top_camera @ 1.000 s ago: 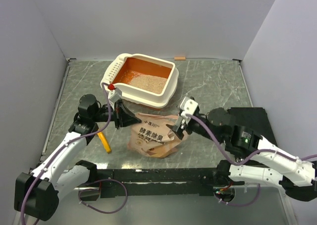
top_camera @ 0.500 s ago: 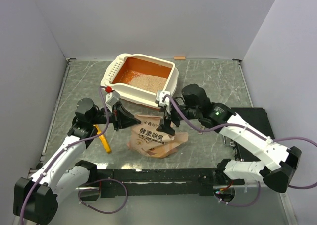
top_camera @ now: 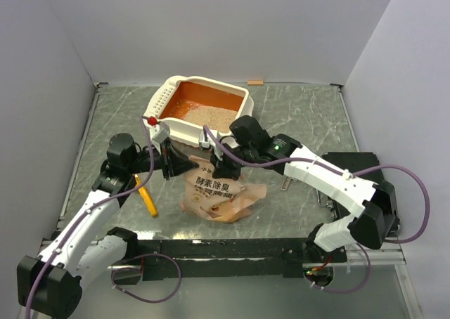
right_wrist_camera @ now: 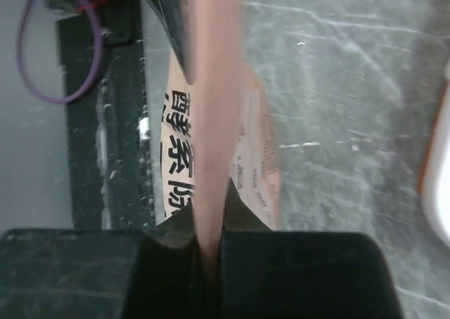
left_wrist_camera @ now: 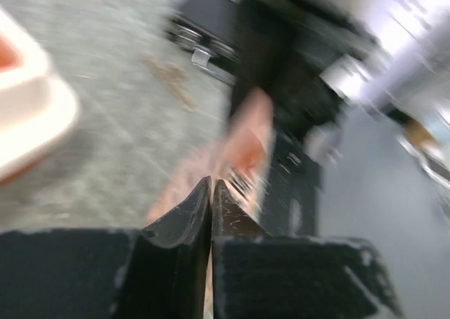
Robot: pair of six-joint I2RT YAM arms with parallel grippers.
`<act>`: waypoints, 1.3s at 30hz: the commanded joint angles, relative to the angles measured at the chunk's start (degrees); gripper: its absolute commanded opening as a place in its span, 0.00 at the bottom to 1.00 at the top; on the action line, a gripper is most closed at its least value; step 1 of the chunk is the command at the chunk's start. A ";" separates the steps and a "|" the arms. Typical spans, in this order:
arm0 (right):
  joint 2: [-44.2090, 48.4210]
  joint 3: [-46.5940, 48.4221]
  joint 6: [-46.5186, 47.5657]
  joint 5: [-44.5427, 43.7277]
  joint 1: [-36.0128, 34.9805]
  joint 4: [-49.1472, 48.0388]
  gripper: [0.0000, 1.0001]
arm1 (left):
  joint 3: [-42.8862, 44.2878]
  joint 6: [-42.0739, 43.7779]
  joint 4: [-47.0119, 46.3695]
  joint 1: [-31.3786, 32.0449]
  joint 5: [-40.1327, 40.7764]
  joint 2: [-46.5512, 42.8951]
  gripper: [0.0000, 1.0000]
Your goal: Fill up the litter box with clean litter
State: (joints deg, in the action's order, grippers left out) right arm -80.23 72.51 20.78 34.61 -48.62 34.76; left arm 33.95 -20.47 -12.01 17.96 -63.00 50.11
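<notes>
The cream litter box (top_camera: 242,112) with its orange inside stands at the back centre, a patch of clean litter (top_camera: 211,116) on its floor. A corner of the litter box (left_wrist_camera: 28,101) shows blurred in the left wrist view. In front of the box stands the tan paper bag (top_camera: 221,192) with Chinese print. My left gripper (top_camera: 188,166) is at the bag's upper left edge, jaws pressed together on a sliver of bag (left_wrist_camera: 242,143). My right gripper (top_camera: 223,168) is shut on the bag's top edge (right_wrist_camera: 179,150).
A yellow-orange scoop (top_camera: 148,198) lies left of the bag, under the left arm. A flat black box (top_camera: 362,166) sits at the right, partly behind the right arm. A small orange piece (top_camera: 254,82) lies at the back wall. Walls close three sides.
The right arm swung left from the bag's right side to its top edge and shut there. The left gripper stayed at the bag's upper left, shifting slightly up.
</notes>
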 commanded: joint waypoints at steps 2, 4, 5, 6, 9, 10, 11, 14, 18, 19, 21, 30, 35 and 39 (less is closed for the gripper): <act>4.63 8.51 -1.26 -12.27 -4.89 -4.87 0.00 | 14.70 5.44 18.13 0.33 37.40 -2.72 0.14; 4.99 11.32 -1.53 -15.87 -5.87 -4.18 0.00 | 15.35 4.13 20.35 0.33 47.93 -8.67 0.24; 4.82 14.64 -1.53 -17.02 -7.26 -3.13 0.00 | 14.83 3.60 20.45 0.33 56.50 -11.32 0.29; 4.64 16.42 -1.35 -18.34 -8.23 -2.51 0.00 | 14.22 2.64 20.45 0.33 60.07 -14.13 0.40; 3.06 23.18 -0.13 -23.44 -11.22 0.12 0.00 | 10.70 2.28 21.15 0.41 71.48 -24.07 0.48; 2.45 25.03 0.14 -24.32 -11.67 1.17 0.00 | 8.95 2.45 21.50 0.33 72.92 -28.09 0.49; 0.79 28.96 0.23 -24.59 -12.19 2.40 0.00 | 8.15 2.54 22.20 0.33 73.72 -29.70 0.49; -2.64 35.48 1.55 -26.60 -15.09 6.27 0.00 | 4.55 2.54 22.90 0.33 75.40 -34.36 0.49; -7.04 36.84 0.33 -25.30 -17.30 6.38 0.00 | 4.01 2.19 24.74 0.33 74.95 -34.38 0.49; -7.83 35.35 -0.20 -25.21 -17.73 3.59 0.00 | 4.80 2.01 24.93 0.33 75.13 -33.33 0.48; -11.25 30.16 -1.52 -27.65 -18.44 0.76 0.00 | 5.07 2.01 25.98 0.41 75.40 -32.10 0.46; -19.45 22.85 -5.39 -36.52 -20.29 -6.90 0.00 | 5.07 2.19 26.87 0.41 75.31 -31.91 0.47; -16.63 29.08 -2.76 -43.75 -20.29 -4.36 0.00 | 5.42 2.19 26.95 0.33 75.04 -31.13 0.46; -14.70 33.21 -1.44 -45.59 -20.37 -2.95 0.00 | 5.68 2.10 27.30 0.33 75.48 -30.86 0.46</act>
State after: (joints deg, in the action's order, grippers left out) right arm -100.66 98.94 17.67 -5.52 -68.53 34.89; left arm 38.11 -17.89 15.92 18.31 11.51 18.76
